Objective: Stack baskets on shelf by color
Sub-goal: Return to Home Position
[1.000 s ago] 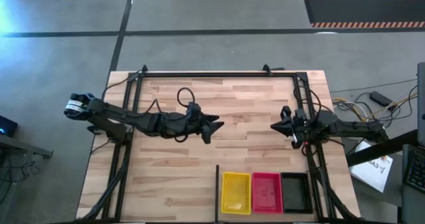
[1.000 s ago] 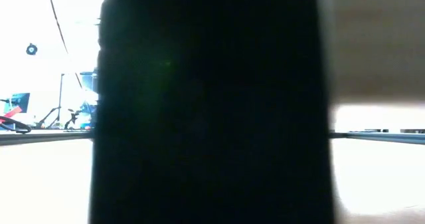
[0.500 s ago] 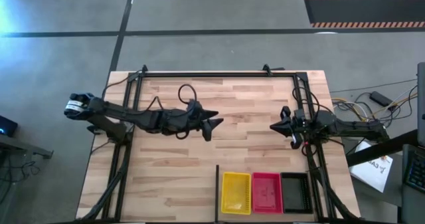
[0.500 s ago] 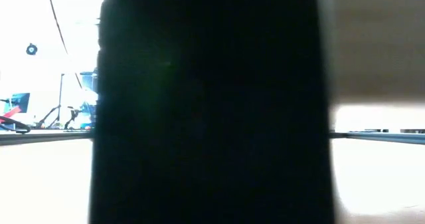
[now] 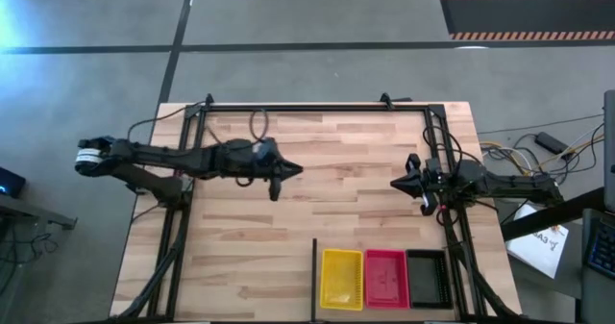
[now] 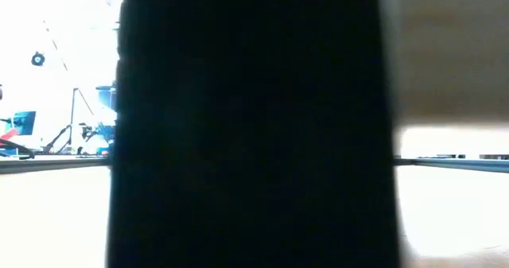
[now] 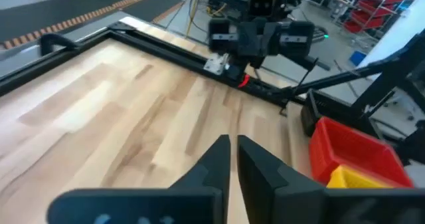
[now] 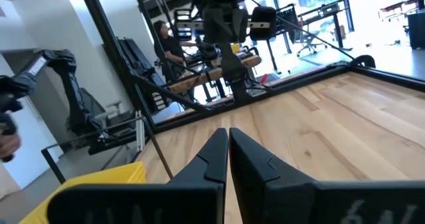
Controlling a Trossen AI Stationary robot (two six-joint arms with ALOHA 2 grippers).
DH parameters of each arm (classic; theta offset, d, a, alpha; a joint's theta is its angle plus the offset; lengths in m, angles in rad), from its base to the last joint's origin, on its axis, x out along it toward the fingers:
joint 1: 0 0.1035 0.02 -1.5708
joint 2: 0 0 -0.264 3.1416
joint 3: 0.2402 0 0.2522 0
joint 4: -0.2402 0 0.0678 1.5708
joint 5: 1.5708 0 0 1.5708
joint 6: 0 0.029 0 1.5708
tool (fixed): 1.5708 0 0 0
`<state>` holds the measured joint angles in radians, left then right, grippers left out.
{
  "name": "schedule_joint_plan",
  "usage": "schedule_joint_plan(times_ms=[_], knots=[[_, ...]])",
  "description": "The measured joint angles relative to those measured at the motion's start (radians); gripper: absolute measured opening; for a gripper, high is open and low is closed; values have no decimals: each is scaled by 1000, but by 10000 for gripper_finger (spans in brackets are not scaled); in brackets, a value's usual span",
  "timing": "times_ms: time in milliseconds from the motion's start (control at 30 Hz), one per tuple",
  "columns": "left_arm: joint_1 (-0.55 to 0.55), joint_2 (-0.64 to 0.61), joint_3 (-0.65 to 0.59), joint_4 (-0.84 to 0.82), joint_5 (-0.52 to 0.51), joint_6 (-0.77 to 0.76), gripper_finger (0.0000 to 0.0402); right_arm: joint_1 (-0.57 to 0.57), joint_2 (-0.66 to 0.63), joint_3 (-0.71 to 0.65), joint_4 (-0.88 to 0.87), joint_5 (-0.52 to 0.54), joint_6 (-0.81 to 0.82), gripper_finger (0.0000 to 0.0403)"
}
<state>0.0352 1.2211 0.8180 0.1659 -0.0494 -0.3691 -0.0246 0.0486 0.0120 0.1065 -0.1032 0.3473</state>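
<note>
**Three sorted piles on the shelf, both end effectors empty and well away**

The baskets sit in a row on the shelf, the patch of tabletop between the thin bar and the frame rail, at the edge that lies at the bottom of the high view. The yellow pile is just beside the bar, the pink-red pile is in the middle, and the black pile is next to the rail. All three lie side by side with their edges close together.

The left end effector hangs over the tabletop's left-centre, well apart from the baskets, with its tip turned toward the right arm. Its fingers are drawn almost together, with only a thin slit between them, and they hold nothing. The right end effector is nearer the piles but also well clear of them, further into the tabletop than the black pile. It points toward the left arm, and its fingers are pressed together and empty.

Each basket is a small rectangular tray with perforated walls, lying open side up. From above, the number in each pile cannot be counted. Every long axis runs parallel to the bar, and the short sides face the tabletop's edge.

A broad dark shape blocks most of the low view.
</note>
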Motion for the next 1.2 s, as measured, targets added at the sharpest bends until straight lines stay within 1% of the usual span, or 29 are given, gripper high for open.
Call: schedule_joint_plan(times_ms=[100, 267, 533, 600, 733, 933, 1000, 1033, 1067, 1200], knots=[[16, -116, -113, 2, -1, 30, 11, 0, 0, 0, -1, 0, 0, 9], [17, -349, -294, 8, 5, 80, 1, 0, 0, 0, -3, 0, 0, 9], [12, -728, -535, 8, 43, 143, 1, 0, 0, -1, -2, 0, 0, 9], [12, -798, -591, 8, 63, 143, 1, 0, 0, -1, -2, 0, 0, 9], [12, -940, -697, 6, 71, 140, 1, 0, 0, -1, -2, 0, 0, 9], [12, -1174, -795, 13, 85, 148, 1, 0, 0, -1, -2, 0, 0, 9], [12, -1221, -809, 15, 102, 151, 1, 0, 0, -1, -2, 0, 0, 9], [12, -1218, -809, -8, 109, 151, 1, 0, 0, -1, -1, 0, 0, 9], [12, -1198, -808, 3, 126, 154, 1, 0, 0, -1, -2, 0, 0, 9], [12, -1159, -809, 2, 185, 260, 1, 0, -1, -1, -1, 0, 0, 9]])
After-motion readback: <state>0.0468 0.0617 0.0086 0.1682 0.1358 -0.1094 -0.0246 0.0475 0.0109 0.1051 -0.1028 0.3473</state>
